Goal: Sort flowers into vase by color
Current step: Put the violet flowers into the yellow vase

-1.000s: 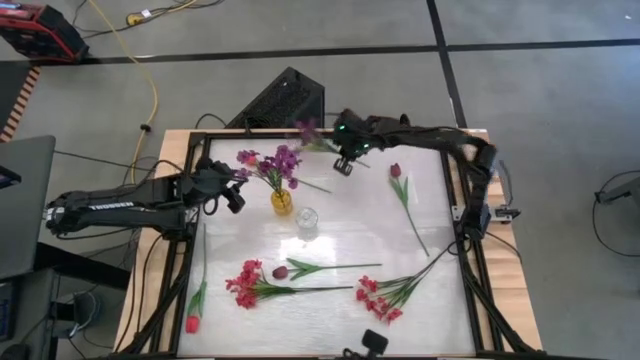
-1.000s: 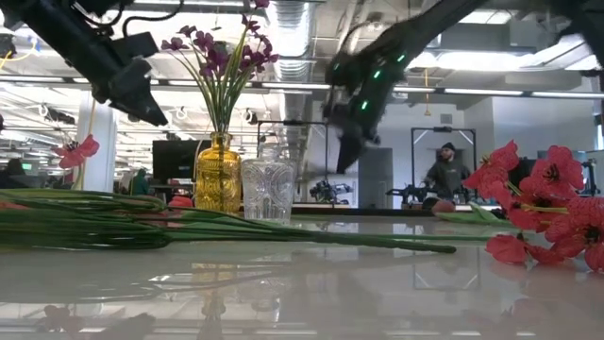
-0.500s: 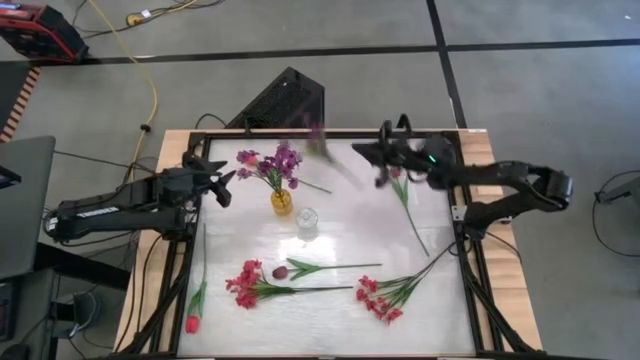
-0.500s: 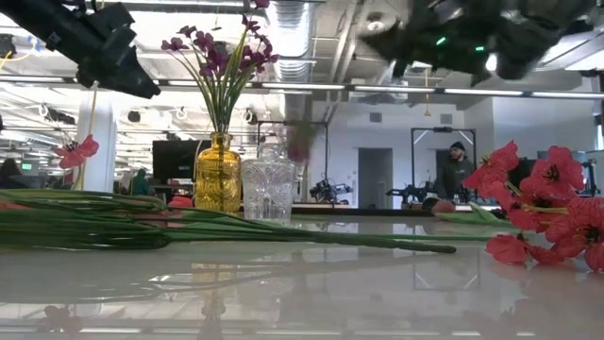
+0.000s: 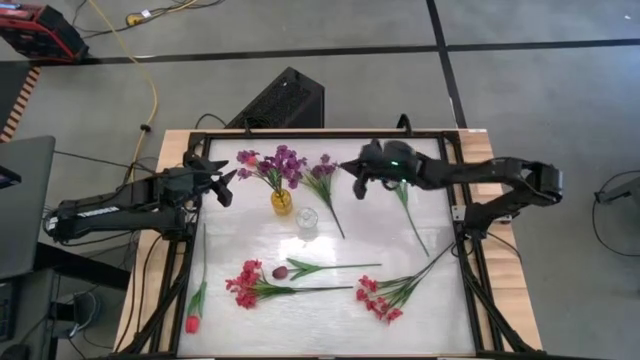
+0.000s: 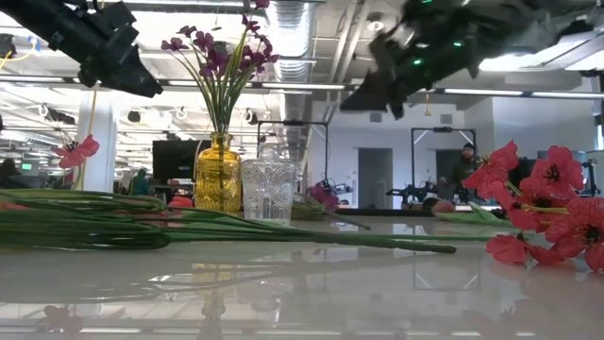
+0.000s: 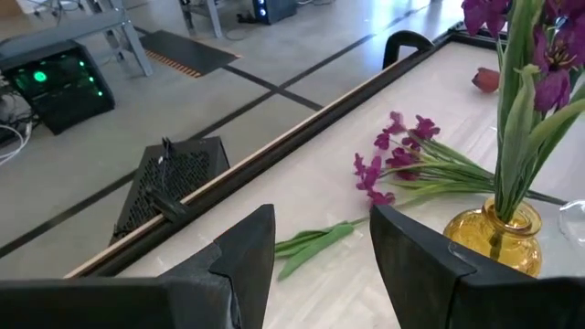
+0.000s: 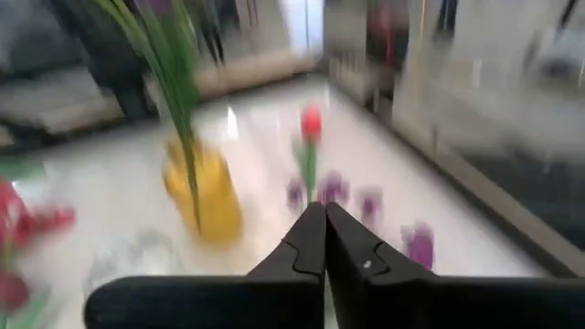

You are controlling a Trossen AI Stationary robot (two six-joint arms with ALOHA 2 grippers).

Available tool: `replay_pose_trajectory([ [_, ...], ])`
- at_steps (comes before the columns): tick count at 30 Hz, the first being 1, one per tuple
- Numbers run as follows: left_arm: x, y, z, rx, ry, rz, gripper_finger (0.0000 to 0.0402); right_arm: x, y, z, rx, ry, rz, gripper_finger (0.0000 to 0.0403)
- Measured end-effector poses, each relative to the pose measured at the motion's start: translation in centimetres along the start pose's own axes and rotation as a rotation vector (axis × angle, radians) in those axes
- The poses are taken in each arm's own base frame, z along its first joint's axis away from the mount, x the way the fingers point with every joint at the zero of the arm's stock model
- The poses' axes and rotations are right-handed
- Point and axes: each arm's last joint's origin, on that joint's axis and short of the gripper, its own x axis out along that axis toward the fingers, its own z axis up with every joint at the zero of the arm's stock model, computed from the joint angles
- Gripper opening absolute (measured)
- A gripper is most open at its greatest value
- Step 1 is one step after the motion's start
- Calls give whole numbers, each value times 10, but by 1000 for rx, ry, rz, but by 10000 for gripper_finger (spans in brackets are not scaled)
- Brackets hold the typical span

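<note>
A yellow vase (image 5: 282, 201) holds purple sprays (image 5: 275, 162); a clear glass vase (image 5: 307, 222) stands beside it. One purple spray (image 5: 325, 180) lies flat on the table to the right of the yellow vase, also seen in the left wrist view (image 7: 398, 164). My right gripper (image 5: 358, 182) hovers just right of its blossoms, shut (image 8: 322, 215) on nothing. My left gripper (image 5: 222, 180) is open (image 7: 320, 239) in the air left of the yellow vase. A maroon tulip (image 5: 395, 170), two red-pink sprays (image 5: 245, 285) (image 5: 378, 298), another maroon tulip (image 5: 280, 272) and a red tulip (image 5: 192, 322) lie on the table.
The white table top has a dark frame (image 5: 465, 250) round it. Flowers cover the near half, and their stems cross the low view (image 6: 283, 236). A black box (image 5: 285, 100) sits on the floor beyond the far edge. A person (image 6: 464, 170) stands far off in the room.
My right gripper carried a purple spray above the far edge, swung toward the table's right, then came back left and lower. The spray left the gripper and fell; it now lies on the table right of the yellow vase. My left gripper drew back slightly toward the left.
</note>
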Motion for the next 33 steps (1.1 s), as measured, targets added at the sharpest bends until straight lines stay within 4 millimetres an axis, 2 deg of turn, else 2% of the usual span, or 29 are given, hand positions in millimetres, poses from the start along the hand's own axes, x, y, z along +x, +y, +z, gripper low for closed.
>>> replay_pose_trajectory([
  [4, 0, 0, 0, -2, 1, -2, 171, 26, 1, -2, 15, 272, -25, 75],
  [8, 0, 0, 0, -1, 2, -2, 171, 48, 6, -6, 90, 480, 6, 132],
  [14, 0, 0, -1, 3, 5, -2, 171, 77, 11, -23, 197, 618, 38, 237],
  [17, 0, 0, -2, 14, 15, 0, 171, 87, 14, -37, 248, 671, 21, 269],
  [25, 0, 0, -2, 27, 18, -6, 171, 106, 24, -63, 283, 725, 10, 275],
  [30, 0, 0, -2, 27, 20, -20, 171, 110, 30, -68, 278, 705, -57, 273],
  [33, 0, 0, -2, 26, 20, -21, 171, 110, 35, -69, 265, 688, -99, 253],
])
